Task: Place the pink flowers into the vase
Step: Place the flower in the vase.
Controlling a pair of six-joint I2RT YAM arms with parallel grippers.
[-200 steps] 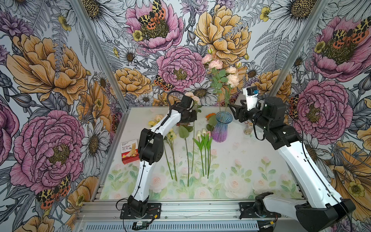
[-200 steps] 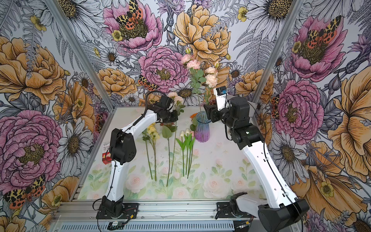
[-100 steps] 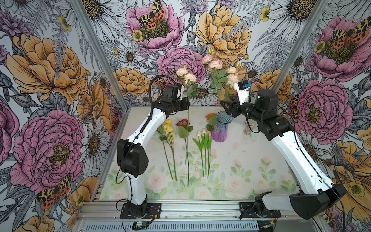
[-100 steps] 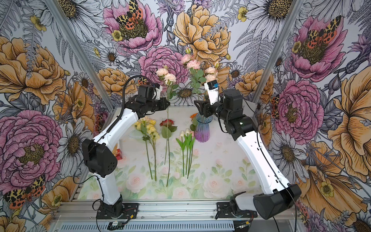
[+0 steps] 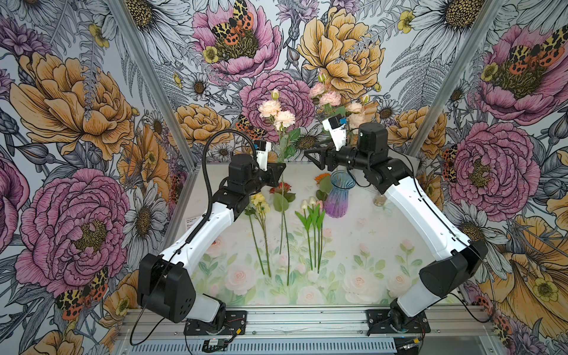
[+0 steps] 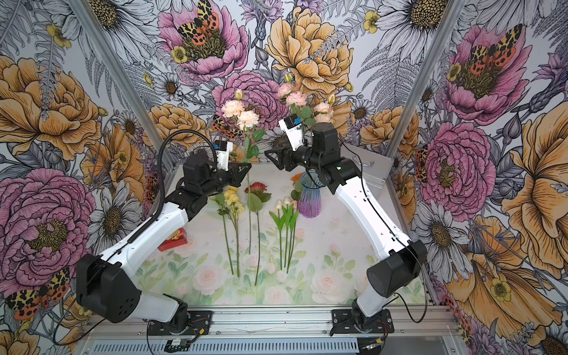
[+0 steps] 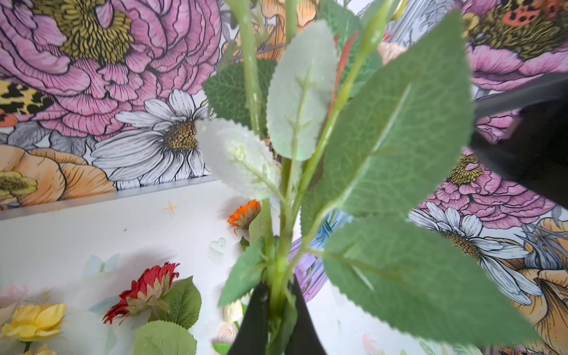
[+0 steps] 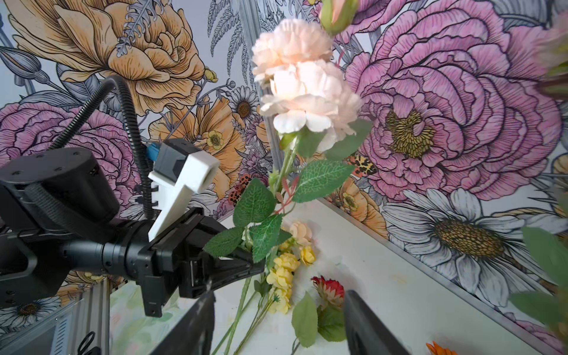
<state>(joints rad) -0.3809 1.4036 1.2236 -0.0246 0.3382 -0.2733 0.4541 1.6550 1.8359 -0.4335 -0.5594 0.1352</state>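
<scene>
My left gripper [image 5: 281,172] [image 6: 246,172] [image 7: 278,289] is shut on the green stem of a pink flower [image 5: 276,112] [image 6: 241,112] [image 8: 301,80]. It holds the stem upright above the table, with the pale peach blooms high against the back wall and the stem's lower end hanging down. The blue-to-purple ribbed vase [image 5: 338,196] [image 6: 310,199] stands to the right and has other pink flowers [image 5: 330,98] [image 6: 295,98] in it. My right gripper [image 5: 309,155] [image 6: 270,155] [image 8: 281,295] is open and empty above the vase. It points at the held stem, a short gap away.
On the table lie yellow flowers [image 5: 259,199], a red flower [image 5: 281,187], white tulips [image 5: 309,203] and an orange flower [image 5: 322,177] beside the vase. A small clear jar [image 5: 379,199] stands behind my right arm. A red box [image 6: 173,239] sits by my left arm.
My left gripper has lifted the pink stem off the table and now holds it upright. My right gripper has swung left and up, toward that stem.
</scene>
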